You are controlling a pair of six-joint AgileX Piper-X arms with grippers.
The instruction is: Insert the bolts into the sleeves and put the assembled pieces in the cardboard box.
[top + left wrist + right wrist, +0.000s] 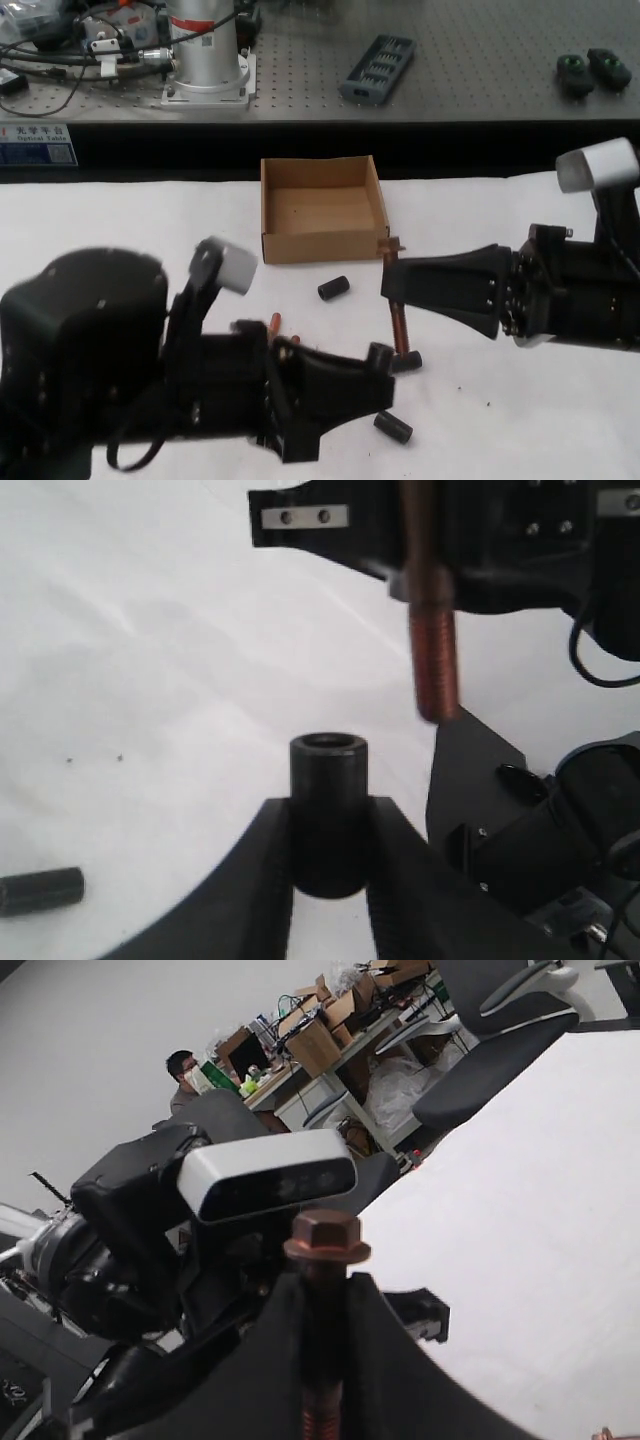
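My left gripper (379, 360) is shut on a black sleeve (328, 815), held upright with its open end up. My right gripper (391, 277) is shut on a copper bolt (399, 312) that hangs head up and thread down. In the left wrist view the bolt's (433, 650) threaded tip ends just above and to one side of the sleeve's mouth, outside it. The right wrist view shows the bolt's hex head (322, 1239) standing above my right gripper (322, 1305). The cardboard box (282, 245) stands open and empty behind both grippers.
Loose black sleeves lie on the white cloth: one (333, 288) in front of the box, one (394, 427) near the front, one (407, 361) under the bolt. Two spare bolts (276, 322) lie beside the left arm. A grey rack (378, 66) sits on the far bench.
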